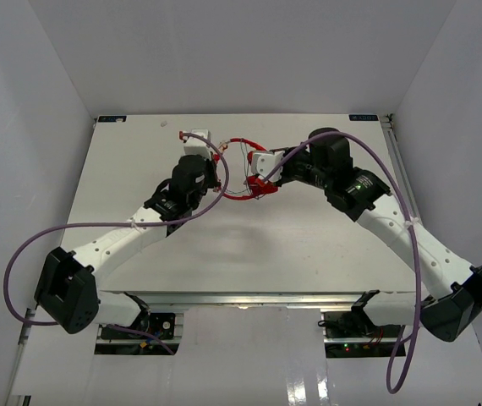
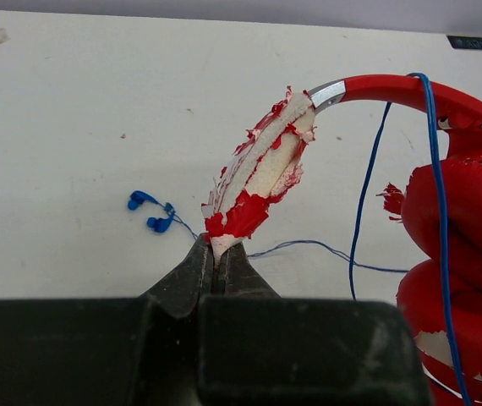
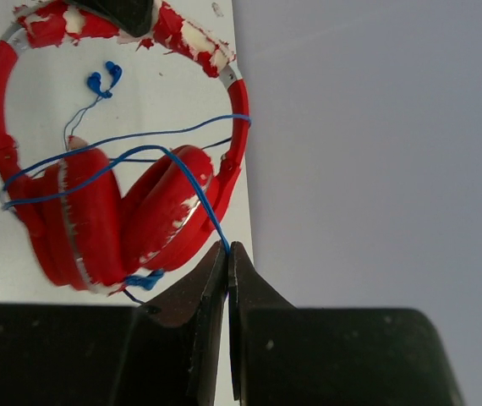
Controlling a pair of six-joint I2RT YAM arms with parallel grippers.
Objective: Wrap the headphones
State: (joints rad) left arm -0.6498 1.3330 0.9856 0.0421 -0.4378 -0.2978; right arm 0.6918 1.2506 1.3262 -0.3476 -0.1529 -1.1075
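Note:
The red headphones (image 1: 243, 169) are at the back middle of the table, between both grippers. My left gripper (image 2: 221, 245) is shut on the worn red-and-white padding of the headband (image 2: 262, 173); in the top view it (image 1: 218, 155) is at the band's left side. My right gripper (image 3: 227, 247) is shut on the thin blue cable (image 3: 192, 190), just beside the two red ear cups (image 3: 97, 216). The cable runs in a few loops around the ear cups and band. The small blue earbuds lie loose on the table behind the headphones; they also show in the right wrist view (image 3: 104, 78).
Thick purple robot cables (image 1: 21, 254) (image 1: 406, 279) loop out beside each arm. The white table (image 1: 139, 245) is closed in by pale walls at the left, back and right. Its back edge (image 1: 241, 116) is near the headphones.

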